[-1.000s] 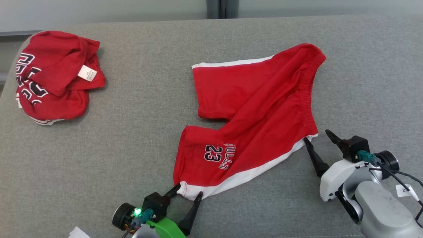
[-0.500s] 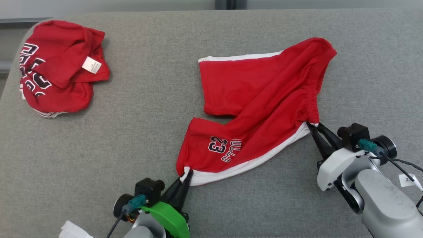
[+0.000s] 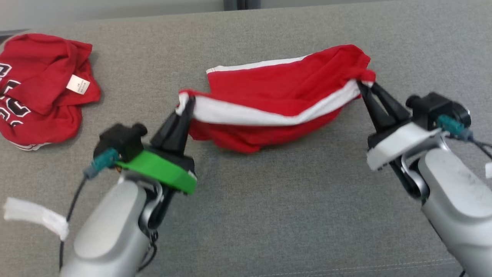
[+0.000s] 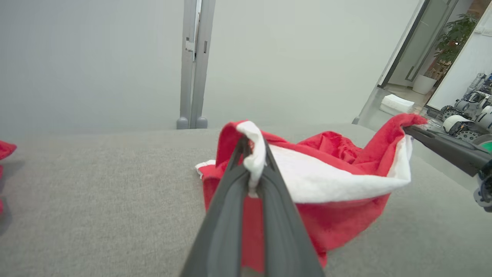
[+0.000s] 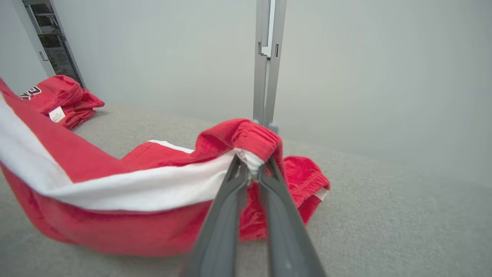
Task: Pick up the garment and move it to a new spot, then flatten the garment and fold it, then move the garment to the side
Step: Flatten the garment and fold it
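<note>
The garment (image 3: 276, 96) is a pair of red shorts with a white side stripe, hanging in a sag between my two grippers above the grey surface, its far part still resting on it. My left gripper (image 3: 187, 103) is shut on the hem corner of one leg (image 4: 251, 154). My right gripper (image 3: 364, 85) is shut on the waistband corner (image 5: 251, 161). In the left wrist view the garment (image 4: 330, 181) droops to the right toward the right gripper's dark fingers (image 4: 442, 146). In the right wrist view the garment (image 5: 115, 184) stretches off to the left.
A second red garment (image 3: 38, 92) with a white label lies crumpled at the far left of the grey surface (image 3: 269, 200), also seen as the red garment (image 5: 61, 100) in the right wrist view. A white tag (image 3: 34, 217) hangs by my left arm. A grey post (image 4: 192, 65) stands behind the surface.
Both grippers, shut on the shorts' near edge, have lifted it up and carried it away from me, so the shorts fold over themselves. The head view has also shifted.
</note>
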You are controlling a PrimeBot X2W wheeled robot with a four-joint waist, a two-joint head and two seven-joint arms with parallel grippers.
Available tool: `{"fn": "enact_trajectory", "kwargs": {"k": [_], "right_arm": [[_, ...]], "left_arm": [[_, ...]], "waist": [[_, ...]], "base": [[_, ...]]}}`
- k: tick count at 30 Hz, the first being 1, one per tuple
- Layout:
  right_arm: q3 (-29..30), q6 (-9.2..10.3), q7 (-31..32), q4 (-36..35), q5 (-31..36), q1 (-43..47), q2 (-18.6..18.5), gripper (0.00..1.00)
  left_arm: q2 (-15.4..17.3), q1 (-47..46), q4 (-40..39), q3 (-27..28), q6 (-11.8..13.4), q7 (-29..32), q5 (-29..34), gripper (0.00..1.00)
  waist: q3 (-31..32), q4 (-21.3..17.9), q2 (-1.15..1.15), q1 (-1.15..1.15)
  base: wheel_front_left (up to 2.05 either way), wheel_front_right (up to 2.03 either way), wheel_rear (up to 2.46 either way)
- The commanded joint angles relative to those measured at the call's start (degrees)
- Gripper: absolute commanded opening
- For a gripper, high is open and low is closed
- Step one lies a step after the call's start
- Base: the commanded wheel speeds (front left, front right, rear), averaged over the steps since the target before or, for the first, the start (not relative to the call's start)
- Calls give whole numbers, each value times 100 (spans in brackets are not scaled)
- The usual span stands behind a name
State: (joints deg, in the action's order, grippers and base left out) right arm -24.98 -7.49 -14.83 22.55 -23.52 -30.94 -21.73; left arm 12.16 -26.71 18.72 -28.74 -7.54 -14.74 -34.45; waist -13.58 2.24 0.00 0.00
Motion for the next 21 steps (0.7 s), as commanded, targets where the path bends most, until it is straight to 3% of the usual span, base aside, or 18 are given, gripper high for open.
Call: {"fn": "enact_trajectory", "kwargs": {"k": [1, 11, 21], "right_arm": [[-44, 0, 73, 43, -113, -453, -13, 0], [132, -1, 1138, 879, -1292, -3552, 194, 0], [-74, 4, 1233, 2041, -1291, -5946, 392, 0]], "left_arm": [[99, -503, -28, -61, 13, 73, -99, 0], [482, -3947, 918, -11, 14, 686, -988, 0], [586, -6580, 2333, -150, 14, 593, -1133, 0]], "waist": [[-237, -122, 0, 0], [-1300, -178, 0, 0], [-1712, -265, 0, 0]], "base": [[0, 0, 0], [0, 0, 0], [0, 0, 0]]}}
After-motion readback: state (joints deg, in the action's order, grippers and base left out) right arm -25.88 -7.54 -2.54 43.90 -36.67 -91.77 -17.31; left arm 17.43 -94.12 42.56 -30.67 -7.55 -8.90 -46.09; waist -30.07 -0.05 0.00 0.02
